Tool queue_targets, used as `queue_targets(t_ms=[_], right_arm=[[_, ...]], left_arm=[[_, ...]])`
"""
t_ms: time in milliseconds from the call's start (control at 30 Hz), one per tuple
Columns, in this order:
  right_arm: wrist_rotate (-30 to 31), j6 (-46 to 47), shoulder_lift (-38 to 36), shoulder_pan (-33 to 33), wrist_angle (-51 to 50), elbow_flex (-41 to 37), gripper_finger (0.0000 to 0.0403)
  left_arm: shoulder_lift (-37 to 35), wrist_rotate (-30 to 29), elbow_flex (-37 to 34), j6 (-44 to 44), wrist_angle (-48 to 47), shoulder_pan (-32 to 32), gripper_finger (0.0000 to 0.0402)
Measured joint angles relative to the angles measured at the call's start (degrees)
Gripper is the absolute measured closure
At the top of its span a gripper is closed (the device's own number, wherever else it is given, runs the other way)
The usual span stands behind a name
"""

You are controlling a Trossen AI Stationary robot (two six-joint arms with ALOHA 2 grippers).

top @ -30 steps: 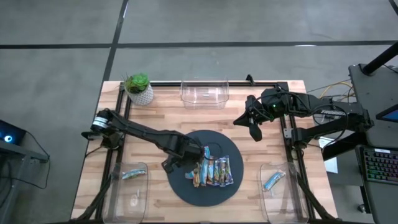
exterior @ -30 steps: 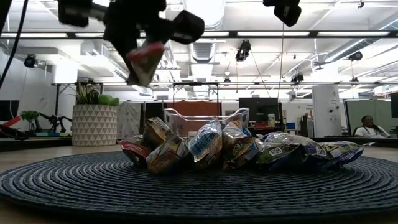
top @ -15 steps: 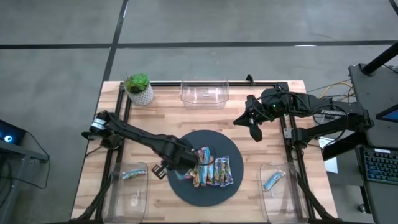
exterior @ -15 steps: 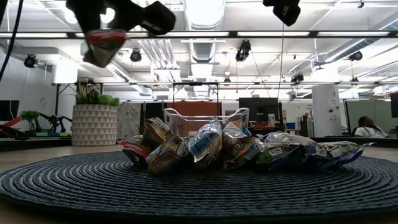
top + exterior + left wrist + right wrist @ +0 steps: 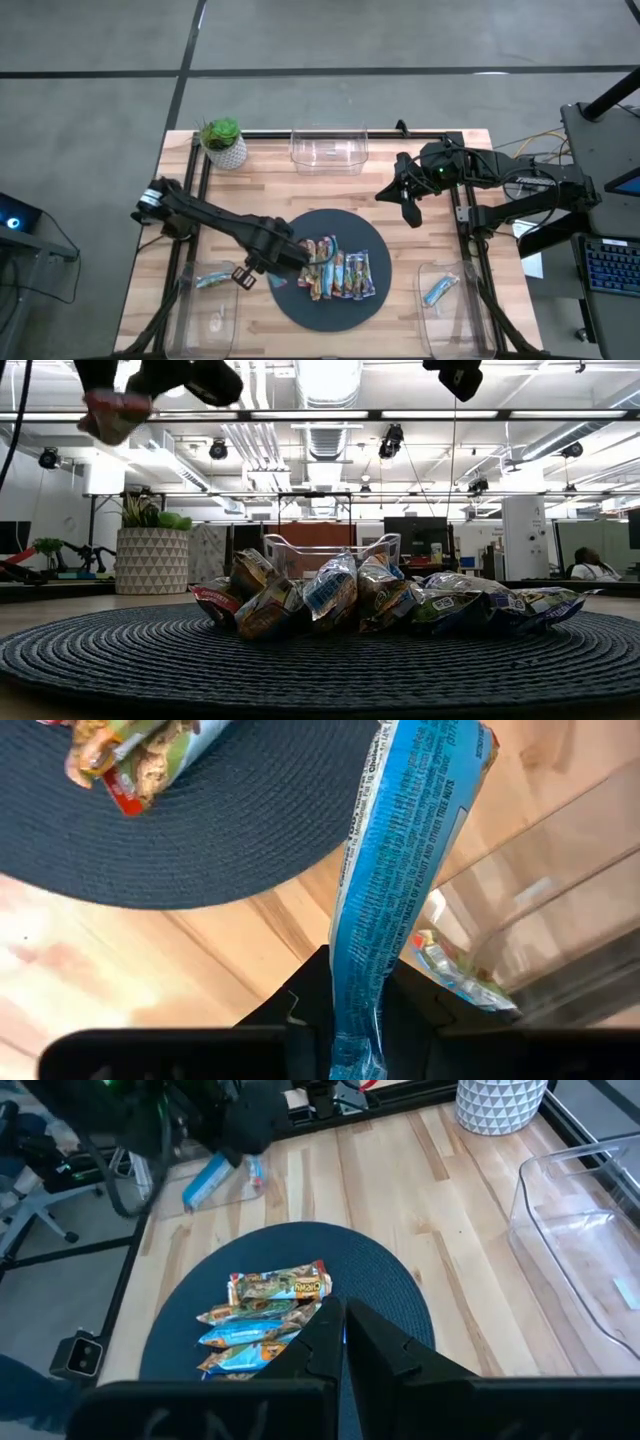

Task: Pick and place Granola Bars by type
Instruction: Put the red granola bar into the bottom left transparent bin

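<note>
the blue granola bar is hanging from the left gripper, whose jaws are clamped on one end of the wrapper so the rest is sticking out past the fingertips. in the high view the left gripper is sitting over bare wood just off the edge of the dark round mat, right beside the left bin. that clear bin is already holding one bar with blue on its wrapper, so this is looking like the carry-over to drop a matching one in.

the rest of the granola bars are lying in a bunched row on the mat, roughly side by side and touching. from the low view they're leaning on each other in a heap. another blue bar is sitting in the right bin, and the back bin isn't showing any bars.

the right gripper is parked up over the far right of the table with its jaws together, holding nothing.

what could go wrong: the grip is only on the tip of a slick wrapper, so the bar could be slipping or swinging on the way. if the jaws are letting go before they're fully over the bin, the bar is probably landing on the rim or the table instead. also can't tell whether the types really match from here.
</note>
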Motion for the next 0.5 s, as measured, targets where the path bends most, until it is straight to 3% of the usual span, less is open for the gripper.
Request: queue_targets(t_ms=[500], right_arm=[[0.00, 0.44, 0.00, -0.01, 0.46, 0.00, 0.0394]], left_arm=[[-15.27, 0.00, -2.34, -18.62, 3.36, -1.05, 0.0358]])
